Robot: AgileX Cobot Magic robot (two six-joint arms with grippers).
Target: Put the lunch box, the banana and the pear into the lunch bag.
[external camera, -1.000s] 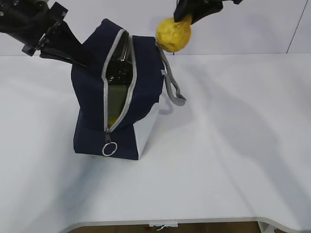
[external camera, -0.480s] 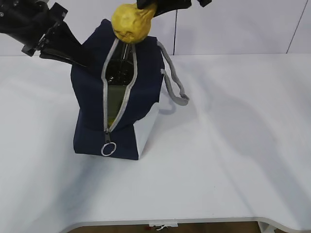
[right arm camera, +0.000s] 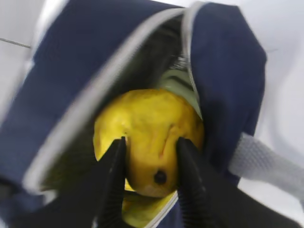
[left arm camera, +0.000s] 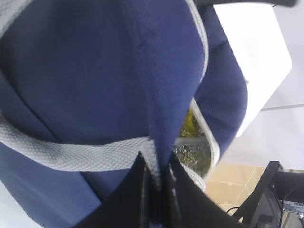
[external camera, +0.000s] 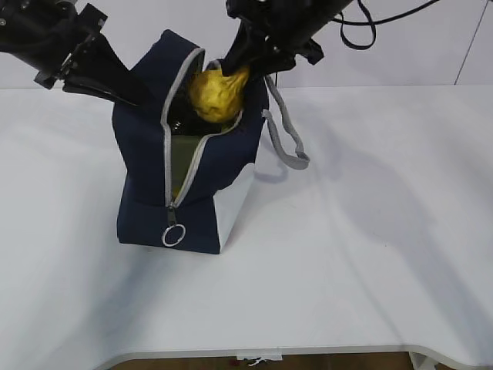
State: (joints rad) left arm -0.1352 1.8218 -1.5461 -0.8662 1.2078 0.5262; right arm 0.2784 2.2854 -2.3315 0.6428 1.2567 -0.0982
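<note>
Exterior view, one pear (external camera: 217,94), one lunch bag (external camera: 146,154)

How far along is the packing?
Looks nearly done: a sage-green lid shows inside the open lunch bag, so the lunch box seems packed; something yellow lower in the opening may be the banana. In hand: the right gripper grips the pear in the bag's mouth, while the left gripper pinches the bag's edge. Left to do: release the pear.
</note>
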